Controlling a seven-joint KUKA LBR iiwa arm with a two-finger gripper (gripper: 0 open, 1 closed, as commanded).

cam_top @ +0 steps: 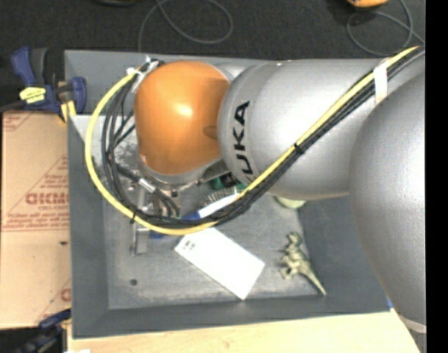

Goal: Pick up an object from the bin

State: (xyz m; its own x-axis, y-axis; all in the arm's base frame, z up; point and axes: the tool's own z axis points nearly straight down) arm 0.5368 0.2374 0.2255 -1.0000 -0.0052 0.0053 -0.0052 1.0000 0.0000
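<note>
My gripper reaches down into the left part of the bin, below the orange dome, with its tip close to the bin floor. A flat white rectangular card or box lies just right of it, tilted, in the front middle. A small blue thing peeks out beside the gripper, mostly hidden under the cables. A small pale green toy dinosaur lies further right, near the bin's front.
The arm and its orange dome cover the bin's middle and back. A pale rounded thing shows at the arm's lower edge, above the dinosaur. Bare bin floor lies in front of the gripper at the front left.
</note>
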